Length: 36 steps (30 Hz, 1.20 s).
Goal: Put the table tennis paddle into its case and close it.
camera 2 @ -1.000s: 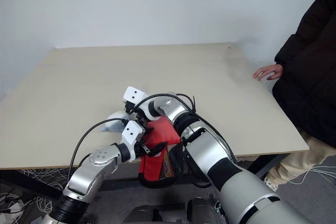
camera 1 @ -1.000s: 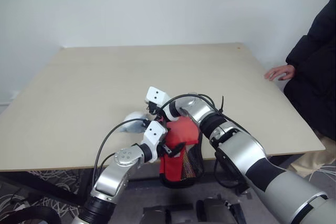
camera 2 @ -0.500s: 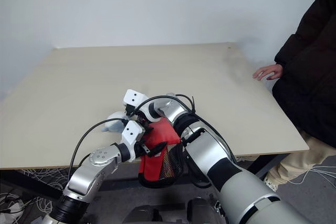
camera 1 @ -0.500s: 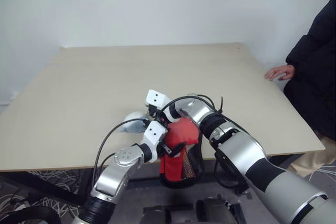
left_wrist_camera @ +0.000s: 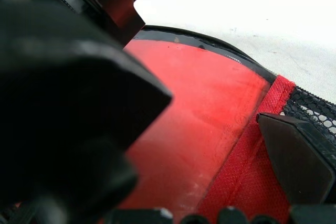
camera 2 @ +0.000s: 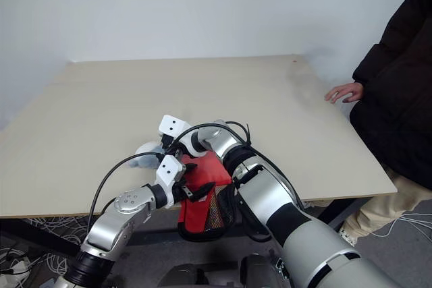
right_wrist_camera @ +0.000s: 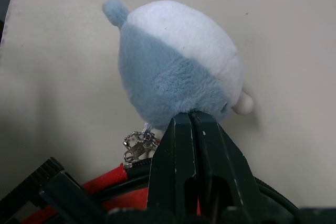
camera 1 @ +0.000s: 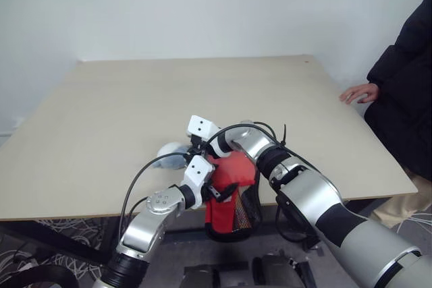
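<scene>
Plain white wall behind, beige tabletop mostly bare; a person's hand rests on its far right edge. We see the case hanging over the near tabletop edge, red panel and black mesh facing us, with the table tennis paddle looking already inside, its red face under the clear front in the left wrist view. A small grey-blue plush ball lies on the tabletop just beside the case top, apparently chained to the zip pull.

Left hand is spread wide, fingers either side of the case's upper part, steadying it. Right hand is pinched fully shut right by the zip pull; whether it actually has the pull we cannot tell.

We judge the case light, floppy fabric with slick plastic, stiffened only by the paddle. Best hold: pinch the metal pull or plush, brace the paddle-backed edge.
</scene>
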Available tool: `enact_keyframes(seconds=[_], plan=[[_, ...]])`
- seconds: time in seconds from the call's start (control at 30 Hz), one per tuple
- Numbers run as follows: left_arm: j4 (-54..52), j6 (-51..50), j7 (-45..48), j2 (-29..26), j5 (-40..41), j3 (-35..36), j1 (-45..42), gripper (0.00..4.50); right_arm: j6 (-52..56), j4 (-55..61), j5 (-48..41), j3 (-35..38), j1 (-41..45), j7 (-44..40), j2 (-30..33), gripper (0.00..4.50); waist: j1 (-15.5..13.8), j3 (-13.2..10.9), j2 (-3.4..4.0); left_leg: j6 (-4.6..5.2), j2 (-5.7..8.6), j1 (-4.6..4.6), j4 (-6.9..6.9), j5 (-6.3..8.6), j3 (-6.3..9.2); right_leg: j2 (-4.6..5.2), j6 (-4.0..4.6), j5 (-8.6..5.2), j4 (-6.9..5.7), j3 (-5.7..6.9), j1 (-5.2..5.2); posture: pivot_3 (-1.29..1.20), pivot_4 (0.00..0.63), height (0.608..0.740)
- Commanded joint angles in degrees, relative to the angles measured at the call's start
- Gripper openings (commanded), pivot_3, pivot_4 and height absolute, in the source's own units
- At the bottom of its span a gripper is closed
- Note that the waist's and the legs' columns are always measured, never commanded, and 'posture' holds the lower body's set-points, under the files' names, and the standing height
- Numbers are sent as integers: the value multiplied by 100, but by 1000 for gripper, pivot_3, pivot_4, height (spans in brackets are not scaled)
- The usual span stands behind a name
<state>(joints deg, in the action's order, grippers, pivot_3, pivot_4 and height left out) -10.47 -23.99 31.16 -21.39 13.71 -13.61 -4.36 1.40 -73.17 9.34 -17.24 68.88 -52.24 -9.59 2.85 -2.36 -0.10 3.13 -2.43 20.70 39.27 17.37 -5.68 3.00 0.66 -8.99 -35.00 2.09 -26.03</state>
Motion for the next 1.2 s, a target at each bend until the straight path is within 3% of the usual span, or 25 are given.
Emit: enact_keyframes(seconds=[0.03, 0.1, 0.23, 0.67, 1.2], plan=[[-1, 54, -3, 25, -82, 75, -21, 4500, -121, 75, 29, 15, 35, 84, -593, 19, 0, 0, 0, 0, 0, 0, 0, 0, 0, 0, 0, 0, 0, 0, 0, 0, 0, 740], [7, 58, 1, 28, -88, 67, -25, 4500, -143, 75, 54, 3, 30, 120, -577, 19, -1, 0, 0, 0, 0, 0, 0, 0, 0, 0, 0, 0, -1, 0, 0, 0, 0, 740], [16, 63, 16, 33, -95, 56, -32, 4500, -125, 67, 81, -24, 59, 43, -524, 721, -1, 0, 0, 0, 0, 0, 1, 0, 0, 0, 0, 0, -1, 0, 0, 0, 0, 740], [27, 76, 51, 70, -149, 33, -8, 4500, -100, 90, 126, -14, 151, -260, -487, 4445, -3, 2, 0, 0, 0, -1, 4, 0, 1, 0, 0, 0, -3, 0, 1, 0, 0, 740], [16, 79, 73, 59, -173, 47, 59, 4500, -168, 119, -240, 437, 356, -201, -820, 4479, 0, 3, -1, 0, 0, -1, 4, 0, 1, 0, 1, 1, -4, 0, 1, 0, 0, 740]])
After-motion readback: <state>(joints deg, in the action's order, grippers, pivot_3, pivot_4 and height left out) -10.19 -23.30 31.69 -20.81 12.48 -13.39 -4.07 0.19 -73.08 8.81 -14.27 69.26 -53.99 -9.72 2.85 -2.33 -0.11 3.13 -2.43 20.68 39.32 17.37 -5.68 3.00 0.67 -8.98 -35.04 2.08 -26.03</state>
